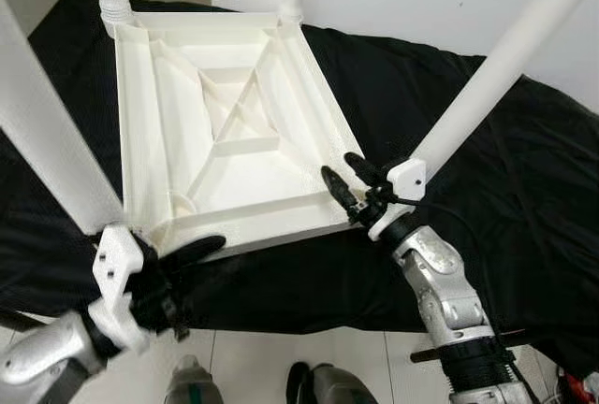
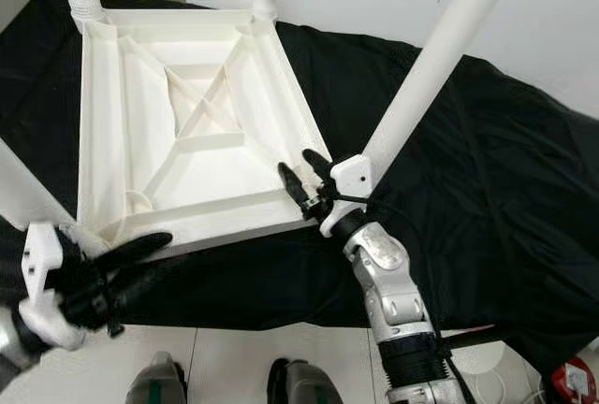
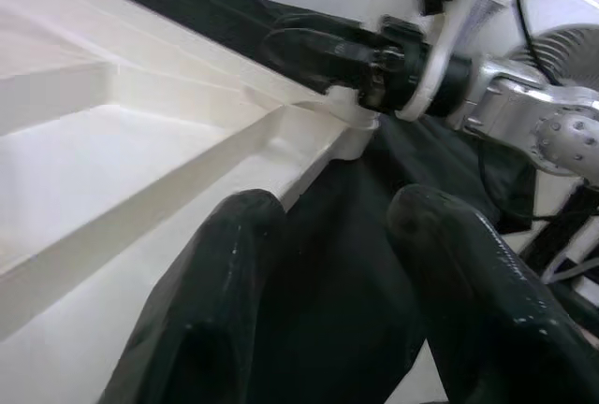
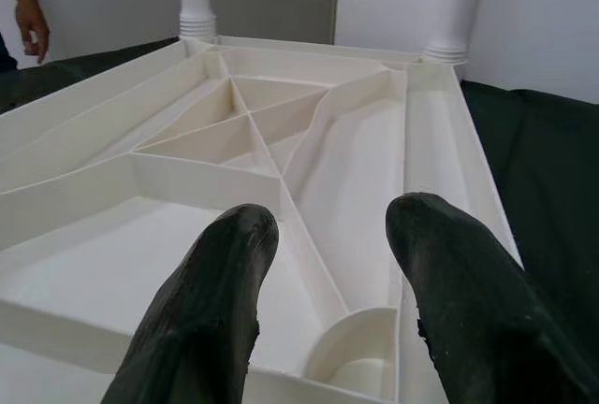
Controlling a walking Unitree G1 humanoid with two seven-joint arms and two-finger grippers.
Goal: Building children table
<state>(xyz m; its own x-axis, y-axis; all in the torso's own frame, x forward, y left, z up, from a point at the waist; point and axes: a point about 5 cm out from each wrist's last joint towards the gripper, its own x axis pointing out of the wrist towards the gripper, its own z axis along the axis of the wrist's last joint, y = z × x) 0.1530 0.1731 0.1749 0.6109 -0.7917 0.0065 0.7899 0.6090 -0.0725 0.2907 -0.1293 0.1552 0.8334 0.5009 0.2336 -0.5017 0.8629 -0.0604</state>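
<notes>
Children's table top (image 1: pixel 225 123) lying upside down on a black cloth (image 1: pixel 505 189), ribbed underside up, white legs standing at the corners. My right pincer (image 1: pixel 348 180), fingers spread, hovers at the near right corner; my left pincer (image 1: pixel 192 252), also spread, lies by the near left edge. I judge the moulded plastic light, stiff and rather slippery; the rim wall or a leg (image 1: pixel 487 77) offers the best hold.

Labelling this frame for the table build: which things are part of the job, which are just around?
Job:
- upturned white tabletop
- white legs standing up from its corners
- left gripper, open at the near edge
- right gripper, open at the near right corner

Just around:
- black cloth underneath
- a person's hand
</notes>
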